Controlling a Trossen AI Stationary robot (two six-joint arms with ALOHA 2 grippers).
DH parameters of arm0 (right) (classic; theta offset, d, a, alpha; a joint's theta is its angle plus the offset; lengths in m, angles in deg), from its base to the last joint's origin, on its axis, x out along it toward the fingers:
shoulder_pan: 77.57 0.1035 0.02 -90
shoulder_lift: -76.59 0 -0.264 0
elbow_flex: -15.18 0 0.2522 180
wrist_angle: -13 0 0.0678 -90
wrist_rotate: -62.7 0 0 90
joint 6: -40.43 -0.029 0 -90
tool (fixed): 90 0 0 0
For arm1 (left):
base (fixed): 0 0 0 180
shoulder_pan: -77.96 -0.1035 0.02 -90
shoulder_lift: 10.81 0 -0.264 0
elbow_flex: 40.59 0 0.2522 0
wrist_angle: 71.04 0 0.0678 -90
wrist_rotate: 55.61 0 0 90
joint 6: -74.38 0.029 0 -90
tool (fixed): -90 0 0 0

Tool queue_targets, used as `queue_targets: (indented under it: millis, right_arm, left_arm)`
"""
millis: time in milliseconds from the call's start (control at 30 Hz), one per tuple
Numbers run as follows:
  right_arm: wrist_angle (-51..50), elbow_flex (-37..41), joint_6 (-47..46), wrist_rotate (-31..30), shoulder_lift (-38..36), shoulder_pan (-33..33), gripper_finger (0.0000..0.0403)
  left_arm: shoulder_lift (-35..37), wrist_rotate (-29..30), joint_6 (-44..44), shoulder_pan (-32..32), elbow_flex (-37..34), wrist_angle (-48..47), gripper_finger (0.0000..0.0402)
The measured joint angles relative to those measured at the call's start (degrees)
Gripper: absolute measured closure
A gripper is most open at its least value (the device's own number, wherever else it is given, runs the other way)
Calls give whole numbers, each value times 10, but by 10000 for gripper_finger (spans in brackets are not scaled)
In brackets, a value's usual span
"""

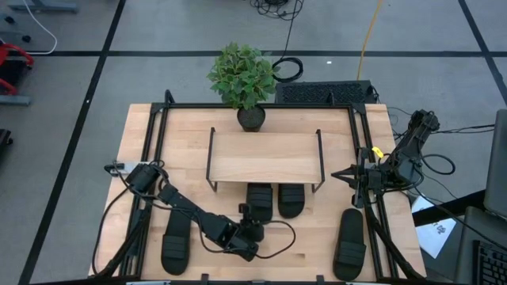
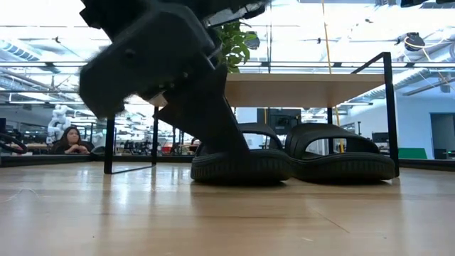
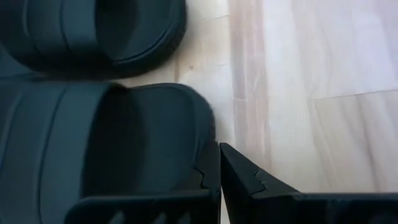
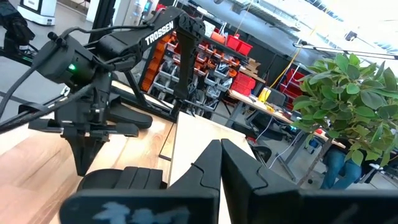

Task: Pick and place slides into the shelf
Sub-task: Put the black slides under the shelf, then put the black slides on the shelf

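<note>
Counting 4 slides (image 1: 258,199), 1 shelf (image 1: 264,156)

Near the shelf (image 1: 264,156), at mid-desk (image 1: 341,218): behind it, touching its back edge, a potted plant (image 1: 244,77); under its front edge, two slides (image 1: 259,200) side by side; farther forward, one slide (image 1: 176,241) off to the left, another (image 1: 349,238) off to the right.

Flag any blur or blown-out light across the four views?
Low view: the left arm, close to the lens, is smeared and soft, and the windows behind wash out white. Left wrist view: the slides fill the frame soft and dark, beside pale table. High view: even light.
</note>
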Motion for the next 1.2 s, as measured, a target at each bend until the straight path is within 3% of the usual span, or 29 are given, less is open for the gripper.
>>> queue_targets:
  millis: [167,267,467,667,767,833,1033,1200]
  right_arm:
    - [0,0,0,0,0,0,403]
    - [0,0,0,0,0,0,403]
    - [0,0,0,0,0,0,403]
    - [1,0,0,1,0,0,403]
    - [6,0,9,35,0,0,403]
    - [15,0,18,63,0,0,403]
    - [36,0,20,73,-1,0,403]
    - [33,0,14,74,-2,0,403]
  left_arm:
    - [31,-7,21,28,0,-4,401]
    - [64,18,41,54,0,-15,401]
    - [134,144,110,110,0,-33,401]
    - [191,278,124,130,0,-97,401]
    - [216,333,117,120,-26,-115,401]
    - [243,338,115,108,-67,-109,401]
    - [345,335,212,70,-203,70,402]
    - [457,253,386,70,-343,317,402]
